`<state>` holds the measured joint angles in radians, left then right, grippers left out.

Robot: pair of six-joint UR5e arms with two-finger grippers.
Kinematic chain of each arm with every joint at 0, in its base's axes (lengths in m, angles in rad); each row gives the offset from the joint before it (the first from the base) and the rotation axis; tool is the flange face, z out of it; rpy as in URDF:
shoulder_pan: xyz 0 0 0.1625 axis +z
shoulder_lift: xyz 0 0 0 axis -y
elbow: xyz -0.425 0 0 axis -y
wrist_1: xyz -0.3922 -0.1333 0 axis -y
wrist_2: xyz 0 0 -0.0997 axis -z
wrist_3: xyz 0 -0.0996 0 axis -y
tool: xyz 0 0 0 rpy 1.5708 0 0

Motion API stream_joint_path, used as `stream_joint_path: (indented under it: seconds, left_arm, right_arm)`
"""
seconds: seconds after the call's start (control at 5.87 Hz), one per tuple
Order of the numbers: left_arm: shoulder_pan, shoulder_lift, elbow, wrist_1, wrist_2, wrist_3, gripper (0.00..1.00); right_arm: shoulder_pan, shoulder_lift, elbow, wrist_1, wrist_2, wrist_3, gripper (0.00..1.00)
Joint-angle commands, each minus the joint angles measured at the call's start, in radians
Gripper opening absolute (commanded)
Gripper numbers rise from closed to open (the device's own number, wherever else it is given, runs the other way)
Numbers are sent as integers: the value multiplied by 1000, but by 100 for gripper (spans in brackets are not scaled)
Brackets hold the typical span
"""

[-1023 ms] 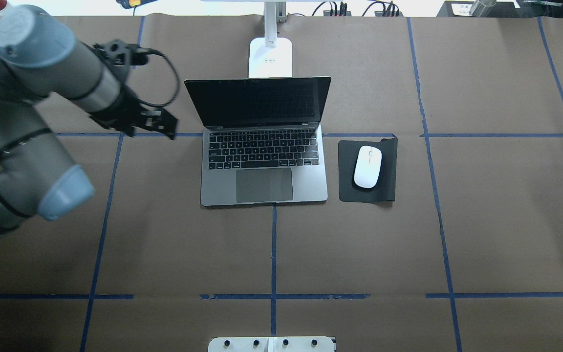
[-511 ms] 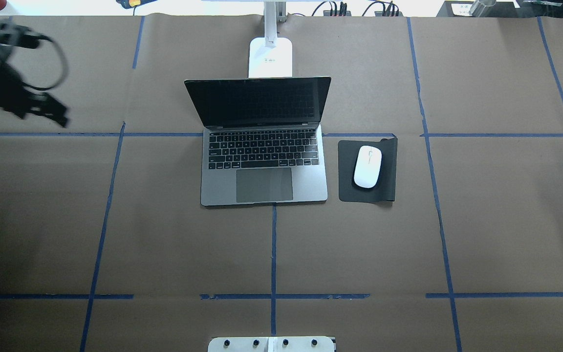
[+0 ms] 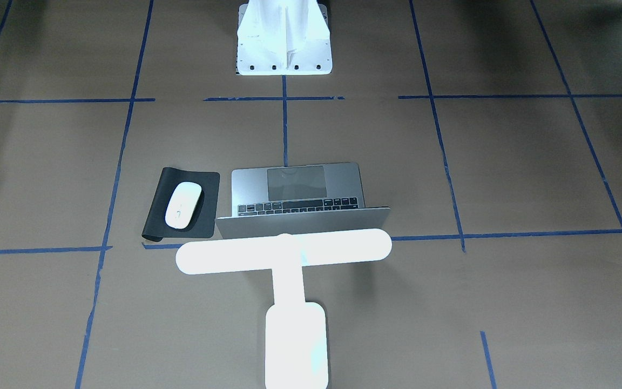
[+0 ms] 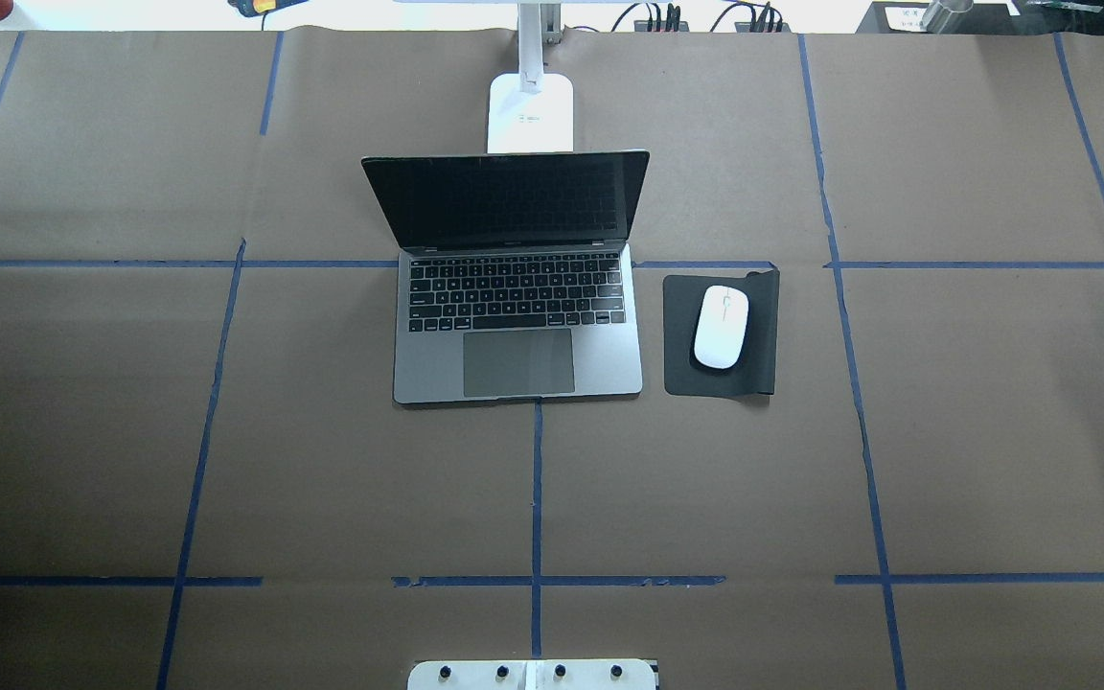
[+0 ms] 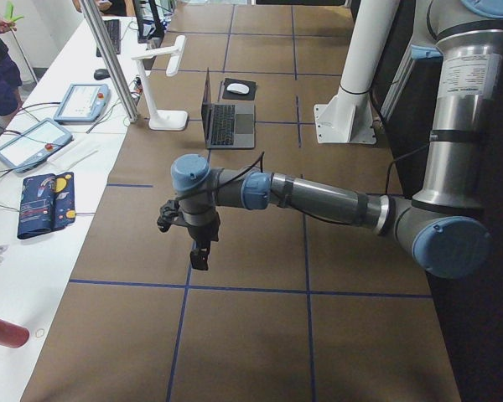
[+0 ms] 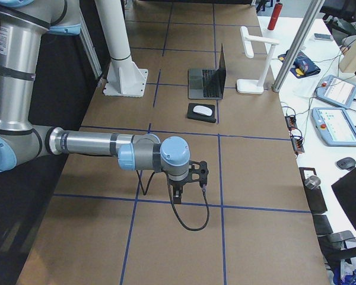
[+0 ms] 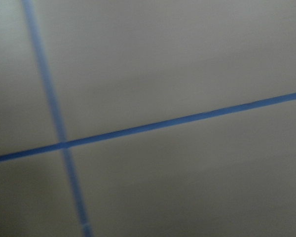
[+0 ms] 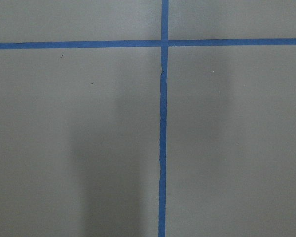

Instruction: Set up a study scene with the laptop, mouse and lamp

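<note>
Laptop (image 4: 518,331) open, lamp (image 3: 284,251) just behind it, mouse (image 4: 721,327) on mat (image 4: 768,335) beside it; left gripper (image 5: 199,255) and right gripper (image 6: 177,196) well apart from it, finger state impossible to tell; hazard: a low arm sweep toward the laptop could topple the lamp.

One laptop (image 4: 518,326) sits on the table (image 4: 322,460), along with one mouse (image 4: 721,327), one black mat (image 4: 765,364) and one lamp (image 3: 284,251). There is one white pedestal (image 3: 284,48), with four bolts (image 3: 274,67) in a row along one edge. Two arms show, the left arm (image 5: 318,197) and the right arm (image 6: 89,143). Each carries one gripper, the left gripper (image 5: 199,255) and the right gripper (image 6: 177,196), two in all. The side bench (image 6: 320,160) holds two handheld screen units (image 6: 338,91) and one red cylinder (image 6: 277,12). One patterned pouch (image 5: 46,201) lies there too. Each wrist view shows two blue tape lines (image 8: 162,148) crossing once.
</note>
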<state>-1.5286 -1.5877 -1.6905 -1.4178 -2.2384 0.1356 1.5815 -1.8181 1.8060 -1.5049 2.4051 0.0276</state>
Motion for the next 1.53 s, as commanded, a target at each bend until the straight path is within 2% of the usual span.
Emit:
stream_joint_path:
  seconds: [0.0,0.34,1.36]
  left_arm:
    - [-41,55,73,-27,-3,50,100]
    - [-41,75,81,-29,-104,50,100]
    - [-38,71,81,-30,-104,44,100]
  right_arm:
    - [0,0,0,0,-1,0,100]
    - [0,0,0,0,-3,0,100]
    - [3,3,1,2,-3,0,100]
